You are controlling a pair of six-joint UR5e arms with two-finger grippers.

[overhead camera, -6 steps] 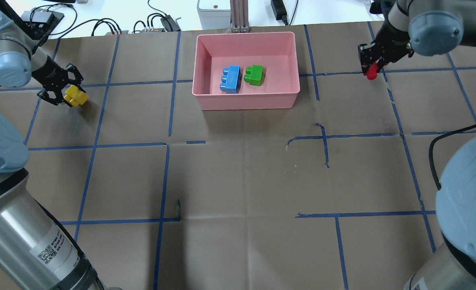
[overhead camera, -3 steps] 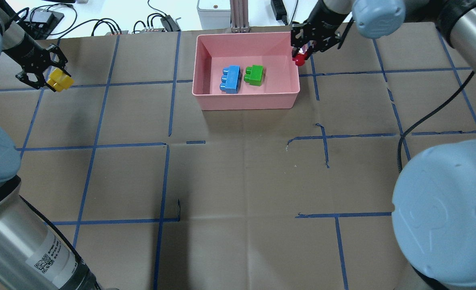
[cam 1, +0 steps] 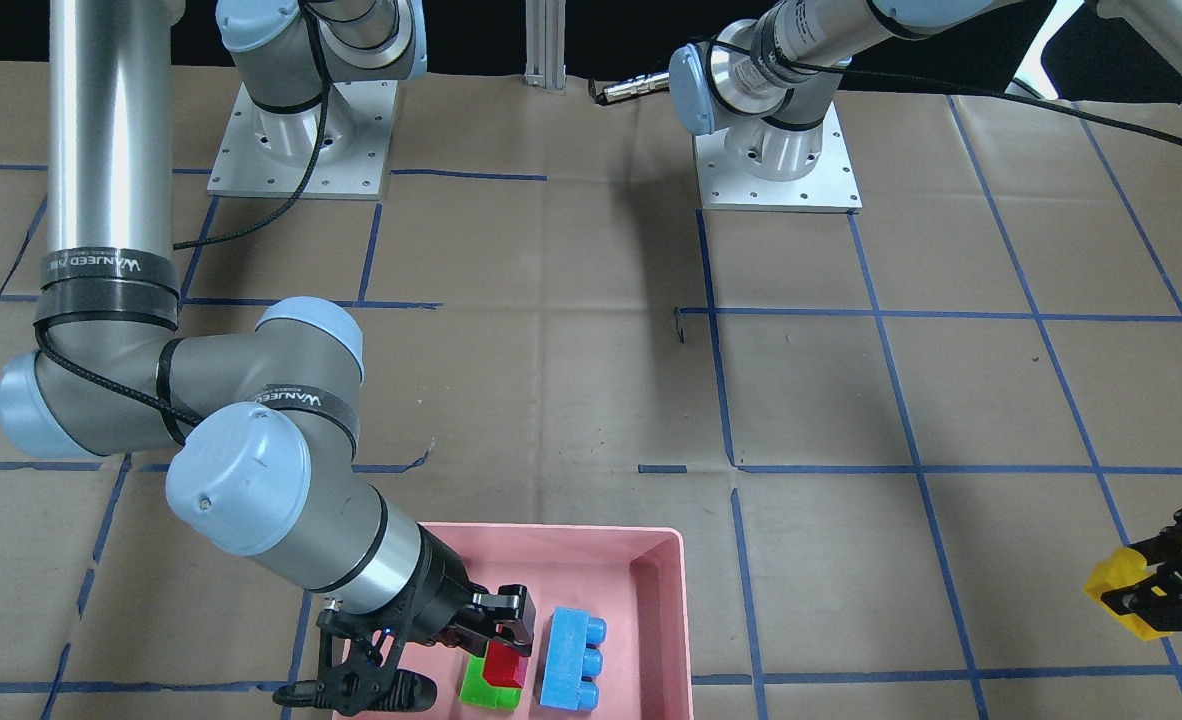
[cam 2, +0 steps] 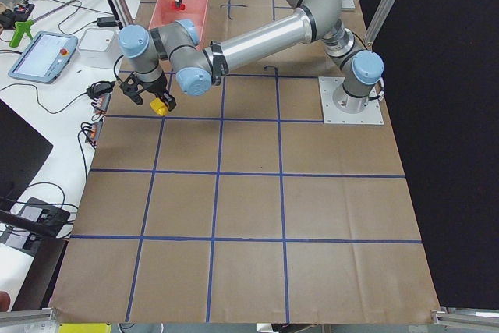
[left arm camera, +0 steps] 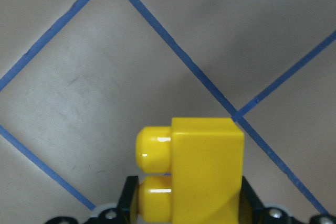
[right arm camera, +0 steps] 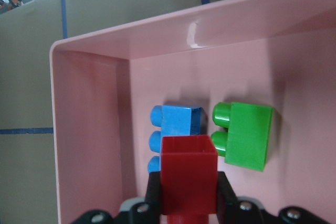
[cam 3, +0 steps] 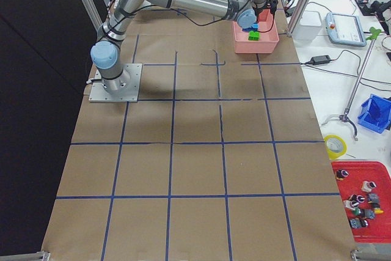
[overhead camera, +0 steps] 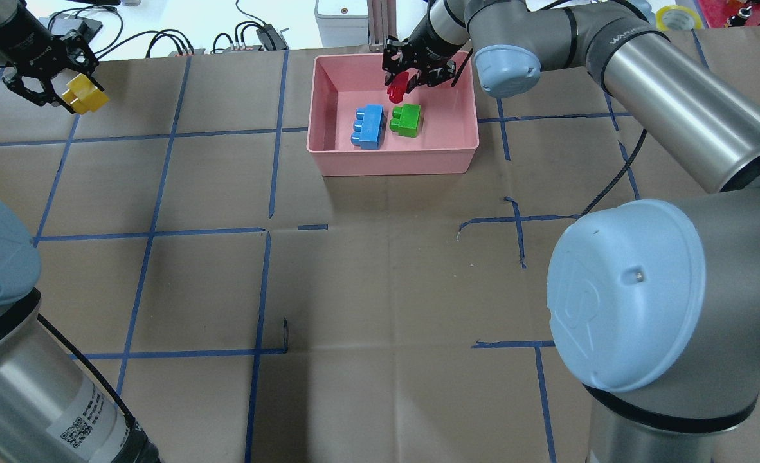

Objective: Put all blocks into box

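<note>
At far left, the left gripper (overhead camera: 74,96) is clamped on the yellow brick (left arm camera: 205,166), its two studs pointing at one of the fingers. The pair hangs over the far left corner of the table (overhead camera: 380,289), whose brown paper is gridded with blue tape, and is well apart from the box (overhead camera: 393,162).

Toward the middle, at the table's far edge, the box holds two bricks on its floor. The blue brick (overhead camera: 368,126) lies to the left with its three studs facing left. The green brick (overhead camera: 407,120) lies just beside it on the right, a narrow gap between them.

Over the box, the right gripper (overhead camera: 400,80) reaches in from the right with the red brick (right arm camera: 188,179) pinched between its fingers. The brick sits inside the rim's outline, toward the back wall and close above the green one – the wrist camera sets it before the gap between blue and green. Red does not touch green.
</note>
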